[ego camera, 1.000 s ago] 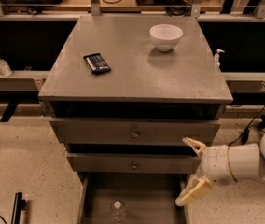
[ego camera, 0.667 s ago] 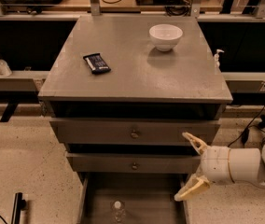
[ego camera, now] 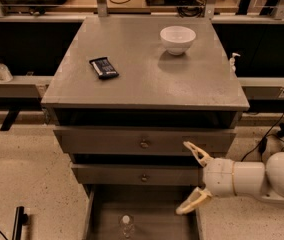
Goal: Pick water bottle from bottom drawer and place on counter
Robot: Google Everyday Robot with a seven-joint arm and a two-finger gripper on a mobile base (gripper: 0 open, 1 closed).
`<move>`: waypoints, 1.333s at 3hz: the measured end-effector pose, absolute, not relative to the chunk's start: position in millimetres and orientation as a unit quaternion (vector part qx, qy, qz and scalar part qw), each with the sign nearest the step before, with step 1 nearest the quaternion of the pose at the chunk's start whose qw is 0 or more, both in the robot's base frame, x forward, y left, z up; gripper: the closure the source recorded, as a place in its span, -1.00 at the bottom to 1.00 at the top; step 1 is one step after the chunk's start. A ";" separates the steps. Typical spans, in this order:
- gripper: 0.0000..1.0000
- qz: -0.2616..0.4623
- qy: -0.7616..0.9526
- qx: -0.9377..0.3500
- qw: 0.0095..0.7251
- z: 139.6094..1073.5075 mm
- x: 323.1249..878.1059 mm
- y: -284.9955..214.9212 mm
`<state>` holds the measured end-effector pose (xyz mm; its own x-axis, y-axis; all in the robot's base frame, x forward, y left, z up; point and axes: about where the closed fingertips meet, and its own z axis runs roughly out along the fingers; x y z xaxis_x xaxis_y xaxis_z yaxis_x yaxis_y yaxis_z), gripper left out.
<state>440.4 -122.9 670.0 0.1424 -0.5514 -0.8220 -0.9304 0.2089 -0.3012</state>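
Now my claw, spread wide and empty, has slid left below the front edge of the worktop toward the open bottom drawer, where the bottle stands, so reaching down comes next.

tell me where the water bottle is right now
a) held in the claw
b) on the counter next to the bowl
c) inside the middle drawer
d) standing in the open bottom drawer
D: the water bottle stands upright on the floor of the pulled-out bottom drawer, while the claw hovers open and empty in front of the cabinet, up and to the right of it.
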 end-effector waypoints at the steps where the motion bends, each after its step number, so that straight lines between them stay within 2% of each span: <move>1: -1.00 0.197 0.572 -0.595 0.529 634.3 470.2 -93.3; 2: -1.00 0.226 0.538 -0.603 0.544 581.6 484.3 -74.6; 4: -1.00 0.267 0.548 -0.583 0.538 561.9 478.6 -67.0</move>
<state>478.6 -67.0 561.9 0.2573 -0.3506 -0.9005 -0.9258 0.1776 -0.3337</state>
